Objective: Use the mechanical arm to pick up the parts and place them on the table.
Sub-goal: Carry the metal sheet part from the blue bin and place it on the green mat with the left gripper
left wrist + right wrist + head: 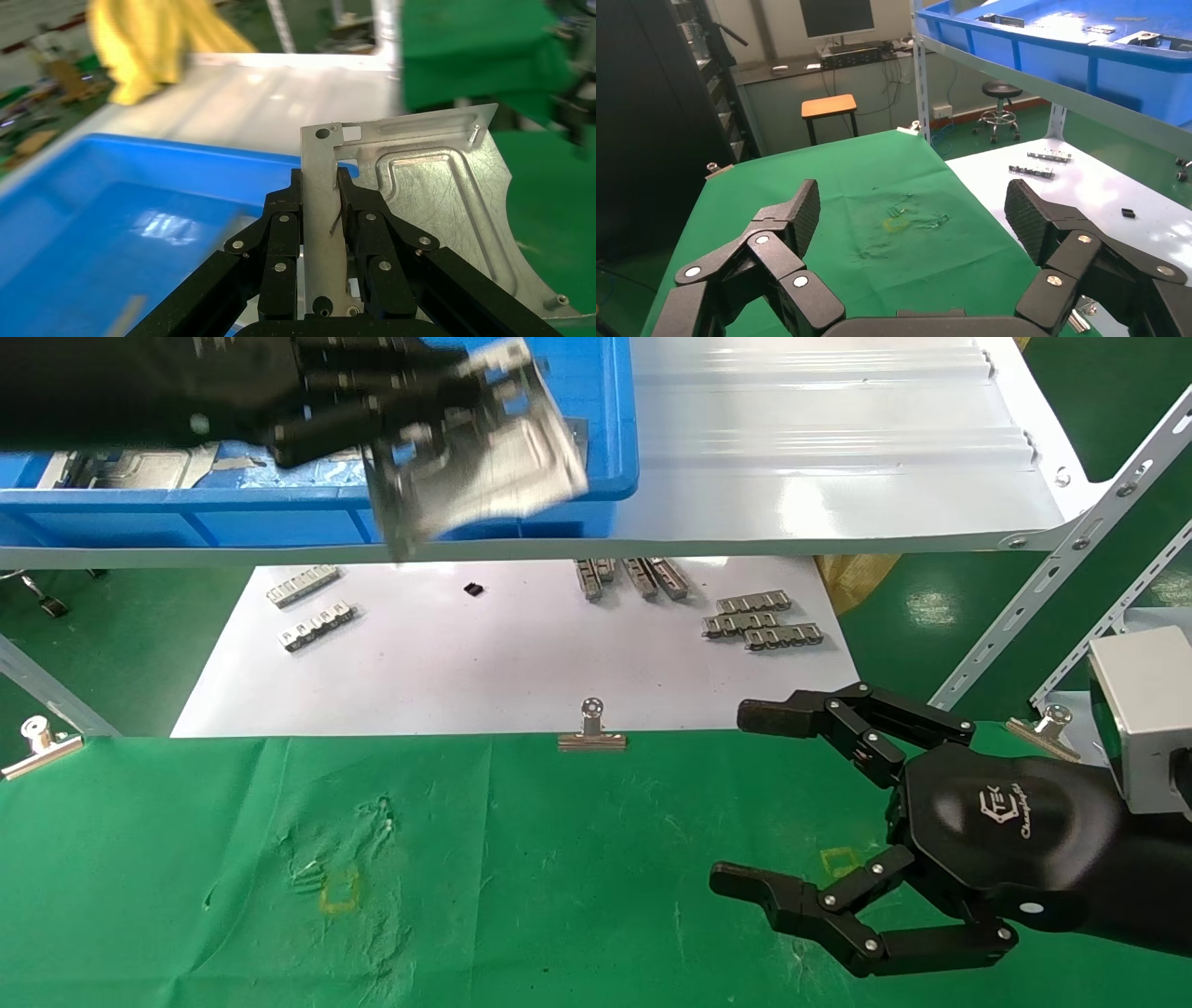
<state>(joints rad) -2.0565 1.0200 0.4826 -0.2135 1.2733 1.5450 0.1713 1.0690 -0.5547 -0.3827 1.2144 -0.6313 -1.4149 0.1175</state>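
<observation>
My left gripper (410, 426) is shut on a silver sheet-metal part (484, 458) and holds it in the air over the front rim of the blue bin (279, 514). In the left wrist view the part (429, 182) stands clamped by one edge strip between the black fingers (281, 232) of the left gripper (322, 189). More parts (140, 467) lie in the bin. My right gripper (740, 798) is open and empty, low over the green table (512, 896) at the right. In the right wrist view it (912, 210) faces a yellow square (895, 225).
A white sheet (512, 663) beyond the green cloth carries small toothed strips (759, 621). Binder clips (591, 733) pin the cloth's edge. A white shelf (838, 449) holds the bin; slotted rails (1071, 551) run at the right. Two yellow squares (340, 887) mark the cloth.
</observation>
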